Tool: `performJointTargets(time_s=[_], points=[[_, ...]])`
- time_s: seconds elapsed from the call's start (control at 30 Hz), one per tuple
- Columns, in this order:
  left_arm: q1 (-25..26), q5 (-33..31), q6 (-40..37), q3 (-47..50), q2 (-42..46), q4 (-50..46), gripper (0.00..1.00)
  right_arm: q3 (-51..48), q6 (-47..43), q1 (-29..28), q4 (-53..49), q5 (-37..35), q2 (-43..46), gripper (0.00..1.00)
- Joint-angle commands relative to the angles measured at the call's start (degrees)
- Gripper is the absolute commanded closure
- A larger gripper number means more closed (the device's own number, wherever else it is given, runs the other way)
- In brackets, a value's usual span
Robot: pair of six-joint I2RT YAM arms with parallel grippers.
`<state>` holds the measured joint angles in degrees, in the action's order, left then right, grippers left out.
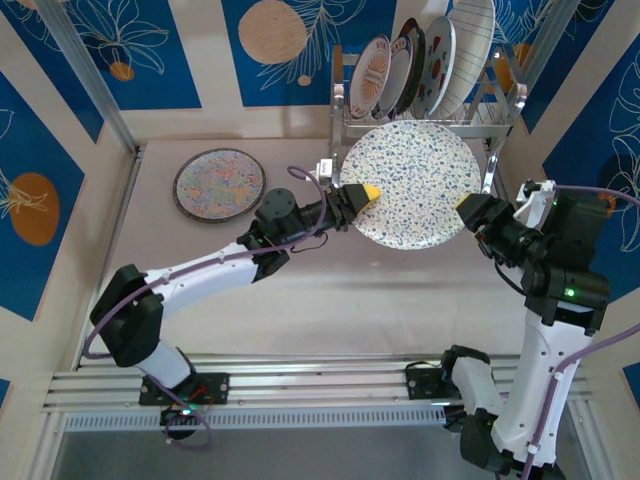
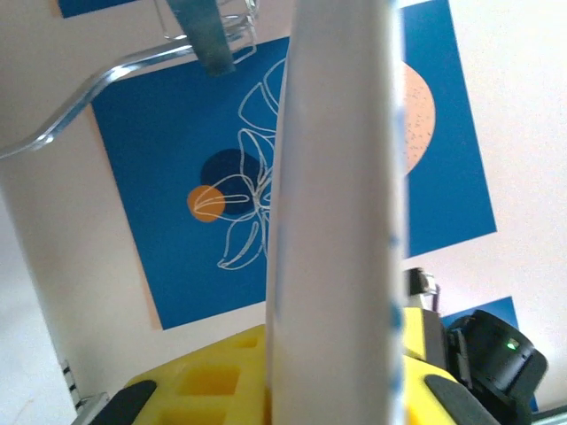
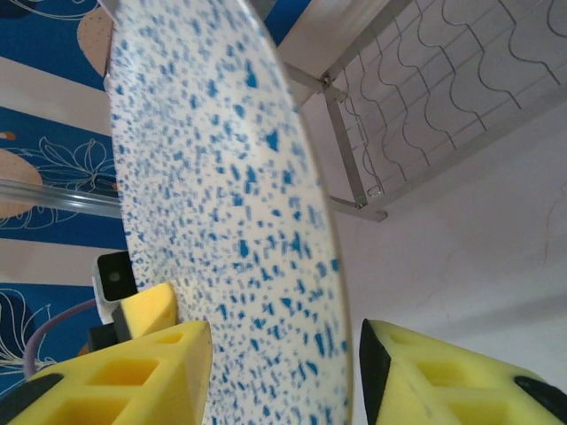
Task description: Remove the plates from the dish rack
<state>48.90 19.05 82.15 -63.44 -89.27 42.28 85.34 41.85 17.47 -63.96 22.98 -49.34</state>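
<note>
Two sets of fingers are placed at opposite edges of one speckled plate. The left fingers are closed on its left rim, which is seen clamped between them in the left wrist view. The right fingers are spread around the right rim, with a gap left on one side. The plate is held off the tabletop, just in front of the dish rack — several plates are stood on edge in its upper tier. A patterned plate is laid flat well to the left.
</note>
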Motion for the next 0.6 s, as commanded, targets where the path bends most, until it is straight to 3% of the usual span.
performJointTargets(time_s=[0.0, 0.33, 0.57], points=[[-1.2, 0.5, -0.6, 0.8, 4.4, 2.2, 0.86, 2.9, -2.7, -0.7, -1.8, 2.5, 0.0, 0.50], [-5.5, 0.1, 0.6, 6.3, 12.9, -1.6, 0.86, 2.4, -7.5, -7.4, 2.2, 1.1, 2.8, 0.49], [-9.9, 1.0, 0.9, 9.9, 20.6, -7.5, 0.86, 0.4, -10.7, -18.4, 10.2, -4.3, 3.9, 0.49]])
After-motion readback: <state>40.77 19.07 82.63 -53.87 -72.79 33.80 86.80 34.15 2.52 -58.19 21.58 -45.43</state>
